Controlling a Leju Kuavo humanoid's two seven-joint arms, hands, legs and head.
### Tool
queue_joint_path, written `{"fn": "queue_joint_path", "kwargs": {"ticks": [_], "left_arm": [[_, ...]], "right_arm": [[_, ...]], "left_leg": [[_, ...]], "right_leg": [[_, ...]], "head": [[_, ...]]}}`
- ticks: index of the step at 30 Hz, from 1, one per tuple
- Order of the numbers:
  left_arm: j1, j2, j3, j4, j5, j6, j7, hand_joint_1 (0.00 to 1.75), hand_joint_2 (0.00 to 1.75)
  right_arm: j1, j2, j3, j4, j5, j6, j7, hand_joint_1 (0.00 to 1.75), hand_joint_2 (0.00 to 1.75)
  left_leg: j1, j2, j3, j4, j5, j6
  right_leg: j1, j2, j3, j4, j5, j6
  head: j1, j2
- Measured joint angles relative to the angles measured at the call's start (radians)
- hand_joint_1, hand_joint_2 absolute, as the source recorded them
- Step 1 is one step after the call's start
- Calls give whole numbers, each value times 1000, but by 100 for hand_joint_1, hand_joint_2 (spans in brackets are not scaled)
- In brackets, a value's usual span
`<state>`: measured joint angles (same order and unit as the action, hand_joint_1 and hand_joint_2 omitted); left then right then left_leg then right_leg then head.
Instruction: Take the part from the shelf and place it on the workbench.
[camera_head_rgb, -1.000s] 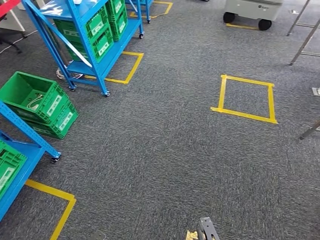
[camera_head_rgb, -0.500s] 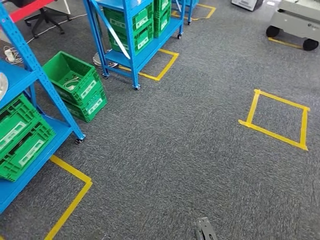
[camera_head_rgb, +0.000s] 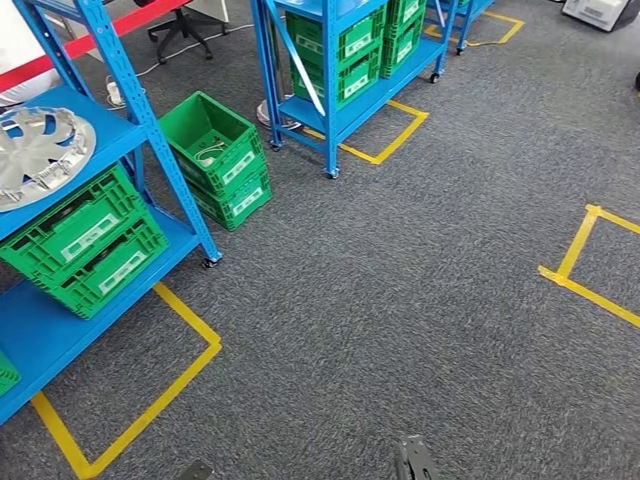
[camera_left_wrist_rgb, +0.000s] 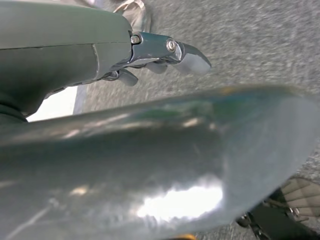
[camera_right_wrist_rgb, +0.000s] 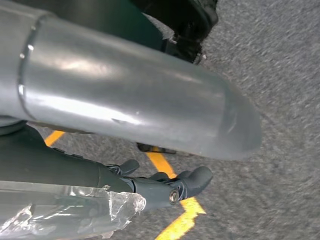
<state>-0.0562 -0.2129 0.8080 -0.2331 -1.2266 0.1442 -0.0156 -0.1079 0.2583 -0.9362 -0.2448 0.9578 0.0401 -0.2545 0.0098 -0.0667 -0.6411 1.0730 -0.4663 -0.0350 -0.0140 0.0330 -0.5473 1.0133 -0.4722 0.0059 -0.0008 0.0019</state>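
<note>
A silver hubcap (camera_head_rgb: 41, 155) lies flat on the blue shelf (camera_head_rgb: 128, 135), well ahead-left of both hanging arms. The left robot hand (camera_left_wrist_rgb: 166, 55) is nearer, empty with fingers loosely apart; the right robot hand (camera_right_wrist_rgb: 177, 185) likewise.

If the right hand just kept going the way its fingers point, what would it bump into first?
Most likely the carpet. The right hand hangs with fingers stretched out over the floor, a strip of yellow tape beneath them. Nothing else shows ahead, though depth is hard to judge.

carpet (camera_head_rgb: 377, 300) open ahead | shelf (camera_head_rgb: 113, 70) left | green crates (camera_head_rgb: 219, 160) beside it
</note>
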Motion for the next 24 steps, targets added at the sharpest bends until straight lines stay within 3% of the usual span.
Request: {"fn": "queue_joint_path", "kwargs": {"ticks": [1,2,3,4,6,8,10,12,14,16,18,19,20,21,23,24], "left_arm": [[-2,0,0,0,0,0,0,0,0],[-4,0,1,0,1,0,0,0,0],[-4,0,1,0,2,0,0,0,0],[-3,0,2,0,2,0,0,0,0],[-1,0,3,0,4,-1,0,0,0],[-5,-1,3,0,6,-2,-1,0,0],[-9,-1,4,0,9,-2,-3,0,0],[-8,0,6,0,12,-4,-3,0,0],[-6,-1,9,0,13,-5,-3,0,0],[-8,-2,10,0,14,-5,-3,0,0],[-9,-3,10,0,13,-5,-3,0,0],[-8,-3,11,0,13,-5,-3,0,0],[-6,-3,13,0,12,-5,-3,0,0],[-6,-3,15,0,10,-5,-3,0,0],[-7,-4,21,0,6,-5,-3,0,0],[-8,-4,23,0,5,-5,-1,0,0]], "right_arm": [[1,0,0,0,0,0,0,0,0],[3,0,0,0,0,0,0,0,0],[4,0,0,0,0,0,0,0,0],[4,0,0,0,0,0,0,0,0],[1,0,0,0,0,0,0,0,0],[0,0,0,0,2,0,0,0,0],[0,0,0,0,2,0,0,0,0],[-3,0,0,0,3,0,0,0,0],[-7,0,0,0,3,0,0,0,0],[-6,0,0,0,3,0,0,0,0],[-2,0,0,0,3,0,0,0,0],[0,0,0,0,3,0,0,0,0],[0,0,0,0,3,0,0,0,0],[0,0,0,0,4,0,0,0,0],[-1,0,0,0,5,0,0,0,0],[-1,0,0,0,5,0,1,0,0]], "left_leg": [[-1,30,-31,66,-35,-3],[-1,45,-63,133,-64,-6],[0,51,-84,181,-79,-7],[0,54,-89,196,-75,-8],[-1,67,-38,113,-21,-6],[-7,121,36,-19,25,2],[-13,153,64,-78,32,13],[-13,129,61,-81,33,27],[-8,104,61,-84,37,39],[-5,78,60,-85,39,49],[-6,49,59,-85,40,53],[-6,35,59,-85,40,53],[-6,20,60,-85,41,52],[-5,5,62,-84,41,51],[-5,-22,61,-82,43,45],[-5,-34,58,-81,45,39]], "right_leg": [[2,-17,0,-1,0,-4],[4,-35,-1,-1,-1,-6],[6,-52,-1,-1,-2,-7],[6,-67,-1,0,-2,-7],[6,-92,1,0,-4,-5],[12,-114,6,2,-10,2],[20,-135,10,2,-15,12],[20,-150,14,0,-18,21],[16,-111,4,31,-44,33],[14,-54,-44,142,-105,41],[13,-37,-105,266,-151,42],[13,-35,-118,288,-149,41],[13,-34,-113,268,-125,40],[11,-27,-90,213,-88,38],[4,17,-30,76,-26,36],[1,39,-9,32,-14,36]], "head": [[-4,0],[-5,0],[-5,0],[-5,0],[-6,0],[-7,0],[-5,0],[-3,0],[0,0],[5,0],[7,0],[8,0],[8,0],[8,0],[7,0],[7,0]]}}
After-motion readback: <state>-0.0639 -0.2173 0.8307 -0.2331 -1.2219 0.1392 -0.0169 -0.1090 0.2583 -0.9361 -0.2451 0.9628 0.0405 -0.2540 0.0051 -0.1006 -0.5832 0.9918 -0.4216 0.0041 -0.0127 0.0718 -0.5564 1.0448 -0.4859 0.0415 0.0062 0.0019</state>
